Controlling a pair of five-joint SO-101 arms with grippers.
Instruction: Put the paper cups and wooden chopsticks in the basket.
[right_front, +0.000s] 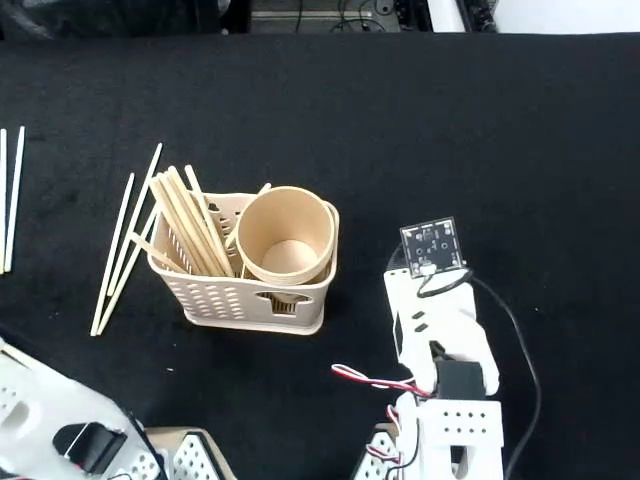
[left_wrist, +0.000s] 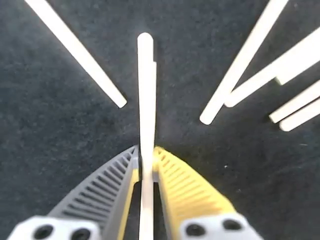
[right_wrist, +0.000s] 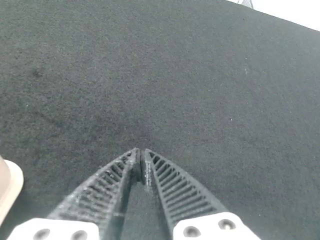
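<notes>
1. The left claw is closed on a stick. It holds the stick partway along, and part of the stick pokes out ahead over the black counter. It may be two sticks pressed together; I cannot tell.
2. The hold is thin and partway along the stick. The stick could swing or slip out when the arm lifts and turns. Then it would drop back on the counter.
3. Other loose sticks lie close around the held one. The long tip could bump them and push them away. That would make them harder to pick up.
4. The basket sits in the middle of the counter. A cup fills its right side, and a bunch of sticks leans in its left side. Little room is left. The new stick could hit the rim or the bunch and bounce out.
5. The bunch leans toward the far left. A hard knock could spill sticks out or tip the basket.
6. A few sticks lie just left of the basket. Two more lie well to the left. The arm may need a long stretch for those, and a stretched grab can miss.
7. The right claw is closed and holds nothing, over bare counter right of the basket. If both arms go to the basket at once, they could bump.
</notes>
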